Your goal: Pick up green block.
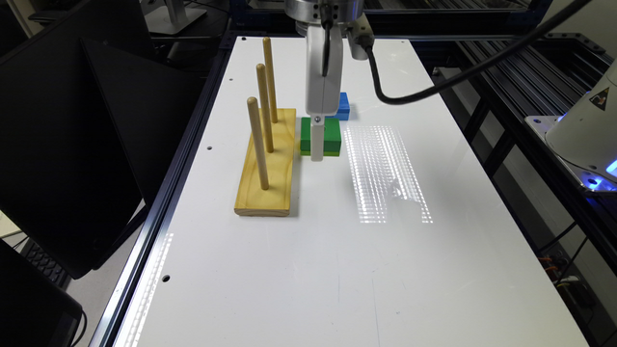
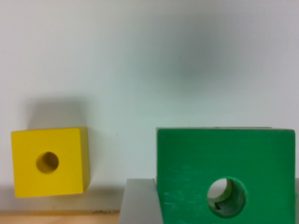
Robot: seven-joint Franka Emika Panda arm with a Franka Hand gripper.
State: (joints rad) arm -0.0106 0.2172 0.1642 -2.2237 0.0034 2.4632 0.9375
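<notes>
Above the white tabletop [image 1: 299, 260], held in the white pincer [image 1: 316, 155], is one flat square dark-green wooden block [image 1: 330, 136] with a round centre hole and a lighter yellow-green band along its bottom edge. The pincer stands upright over this green block, one pale finger running down the block's near face in the exterior view. In the wrist view a grey finger [image 2: 138, 201] lies against one side of the green block [image 2: 187, 163], and the pincer is pinching the block.

Count of blocks: three. One green, as above. One blue block [image 1: 343, 106] lies just behind the pincer, close to the green block's far edge. One smaller yellow cube [image 2: 49, 161] with a round hole rests apart from the green block in the wrist view.

Count of stands: one pale wooden base board [image 1: 270, 178] carrying three upright wooden pegs [image 1: 258, 142], just beside the pincer on the exterior view's left. A black cable [image 1: 434, 86] hangs from the wrist toward the exterior view's right.
</notes>
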